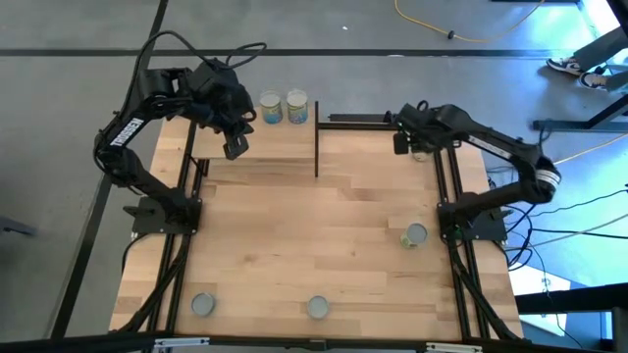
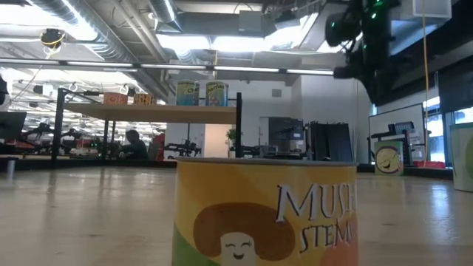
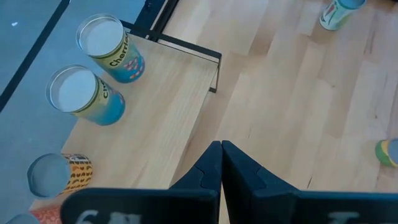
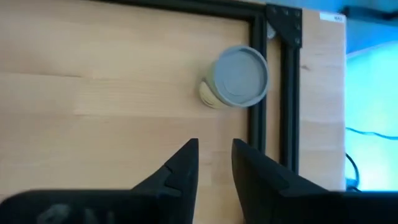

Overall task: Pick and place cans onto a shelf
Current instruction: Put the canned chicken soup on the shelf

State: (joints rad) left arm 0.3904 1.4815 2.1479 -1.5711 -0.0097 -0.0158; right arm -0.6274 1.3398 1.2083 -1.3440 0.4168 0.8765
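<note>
The shelf [image 1: 257,142] stands at the table's [image 1: 324,226] far left corner, and two cans [image 1: 283,107] sit side by side at its far edge; the left wrist view shows at least one more can [image 3: 59,174] beside them, cut off by the frame, and the low view shows more small tins [image 2: 127,98] on the board too small to make out. The left end effector [image 1: 235,147] hangs over the shelf with its fingers pressed together and nothing between them. The right end effector [image 1: 407,142] hovers near the table's far right corner, fingers parted and empty, above a can [image 4: 239,76] standing just beside the black frame rail; from above that can is mostly hidden under the arm. Another can [image 1: 415,235] stands near the right edge, and two more [image 1: 203,305] [image 1: 317,307] near the front edge. One tin [image 2: 266,214] fills the low view, its label cut off.
</note>
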